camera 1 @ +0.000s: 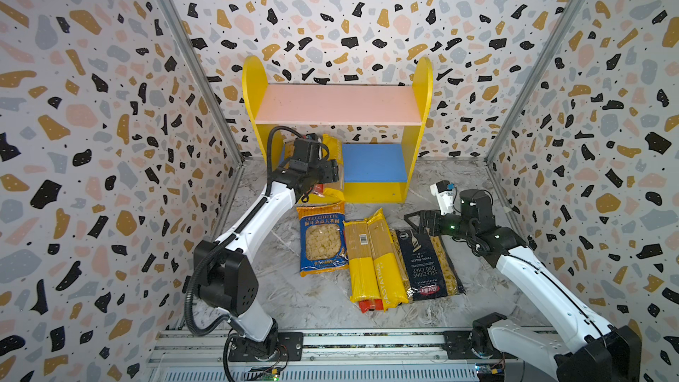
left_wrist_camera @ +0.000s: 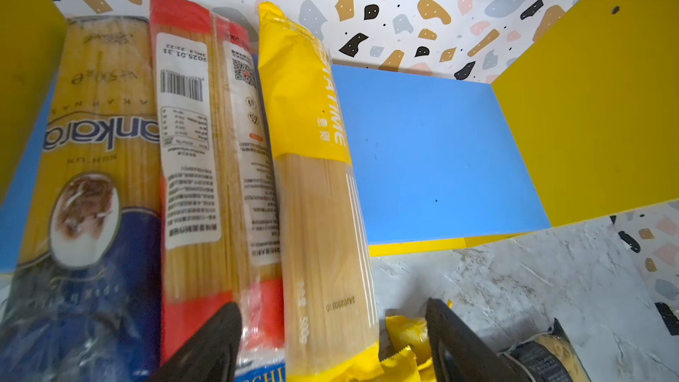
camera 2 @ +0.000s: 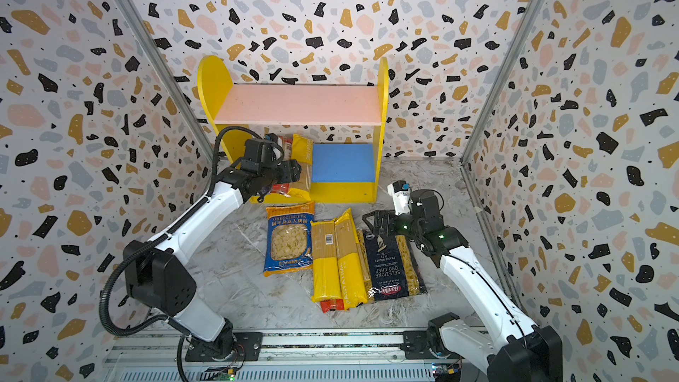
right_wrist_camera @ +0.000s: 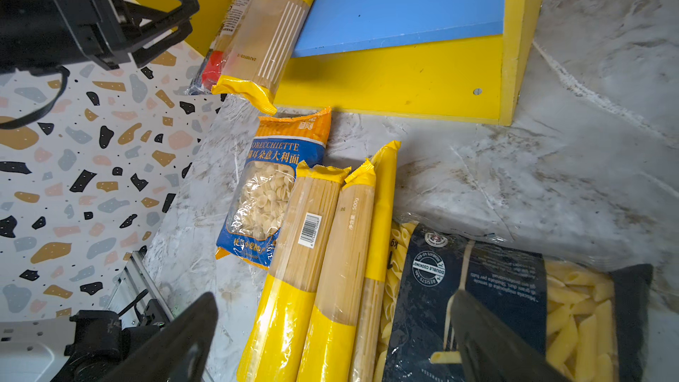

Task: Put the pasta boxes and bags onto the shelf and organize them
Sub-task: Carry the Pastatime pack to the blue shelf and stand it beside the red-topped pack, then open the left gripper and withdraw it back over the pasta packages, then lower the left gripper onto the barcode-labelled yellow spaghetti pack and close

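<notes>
At the left end of the shelf's (camera 1: 253, 79) blue lower board (camera 1: 374, 161), the left arm (camera 1: 257, 222) has its jaws apart on either side of a yellow spaghetti pack's (left_wrist_camera: 319, 214) near end, pinching nothing. I take this as the letting-go step. That pack lies beside a red pack (left_wrist_camera: 191, 141) and a dark blue and gold pack (left_wrist_camera: 92, 141), and their near ends stick out past the front edge.

The right arm's (camera 1: 521, 259) jaws hang wide apart over the navy Barilla bag (camera 1: 428, 262), lower right of centre in both top views. Beside it on the table (camera 1: 294, 299) lie more yellow packs (camera 1: 374, 259) and the Orecchiette bag (camera 1: 322, 240). Next, I'd guess, comes a clean retreat on the left, then a centred grip on a slippery bag.

Only the left wrist view shows the three packs side by side — from above the arm hides them. Only the top views show the bare pink board (camera 2: 297, 104) and a red pack end (camera 1: 369, 305) under the yellow ones.
</notes>
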Tool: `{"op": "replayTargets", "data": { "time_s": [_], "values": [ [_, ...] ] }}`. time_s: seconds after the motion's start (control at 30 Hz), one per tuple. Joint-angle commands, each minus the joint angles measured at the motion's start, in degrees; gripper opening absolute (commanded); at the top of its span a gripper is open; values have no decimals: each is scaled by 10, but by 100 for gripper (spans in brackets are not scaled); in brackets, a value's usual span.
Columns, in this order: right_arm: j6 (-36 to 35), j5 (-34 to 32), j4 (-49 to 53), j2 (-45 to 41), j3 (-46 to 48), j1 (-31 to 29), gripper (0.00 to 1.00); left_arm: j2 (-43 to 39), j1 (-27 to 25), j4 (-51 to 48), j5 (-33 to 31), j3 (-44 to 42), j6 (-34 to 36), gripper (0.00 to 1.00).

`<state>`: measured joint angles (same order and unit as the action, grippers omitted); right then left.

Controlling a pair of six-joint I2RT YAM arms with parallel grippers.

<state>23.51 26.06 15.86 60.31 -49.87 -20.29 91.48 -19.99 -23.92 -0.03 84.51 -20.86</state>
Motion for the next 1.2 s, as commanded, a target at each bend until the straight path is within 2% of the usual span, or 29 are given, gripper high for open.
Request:
{"op": "replayTargets", "data": {
  "time_s": [0.0,0.3,0.6,0.87,1.17],
  "values": [
    [1,-3,1,-21,9,2,99,-48,-2,21,18,-50,-16,79],
    [19,-2,-6,-52,45,-15,99,-227,-22,50,56,-245,-61,83],
    [58,-82,-2,-94,82,-119,99,-363,-112,125,79,-445,-145,85],
    [100,-145,-1,-129,122,-202,99,-383,-208,250,62,-588,-227,86],
    [118,-182,24,-167,148,-236,99,-334,-239,393,68,-664,-274,86]
  ]
}}
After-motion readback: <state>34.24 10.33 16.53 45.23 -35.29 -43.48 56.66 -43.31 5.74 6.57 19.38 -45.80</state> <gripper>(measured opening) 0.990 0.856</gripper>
